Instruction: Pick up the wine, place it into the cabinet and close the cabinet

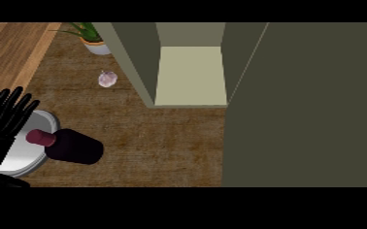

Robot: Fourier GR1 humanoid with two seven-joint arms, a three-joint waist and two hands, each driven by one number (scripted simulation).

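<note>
Fingers [25,107] of the left hand [8,121] point up at a slant to the right and spread out. The hand is open and holds nothing. It shows at the left edge, over a round silver plate [32,162].

The wine [75,147] is just to the right of the hand and a little lower. It is a dark bottle with a red cap, and the cap end is the part nearest the fingers. The fingers are near the cap but not touching it. The bottle covers part of the plate's right rim, and I cannot tell if they touch.

Far off to the hand's right is the cabinet [136,63]. It is open, with a pale shelf [191,75] inside. Its big dark door [301,111] is swung out on the far right side.

A small pale bulb [108,79] lies between the hand and the cabinet. A green plant [90,35] in a white pot is beyond it.

Bare brown counter [172,145] runs from the wine to the cabinet. A wooden strip [22,53] runs along the counter's left edge, beyond the hand.
</note>
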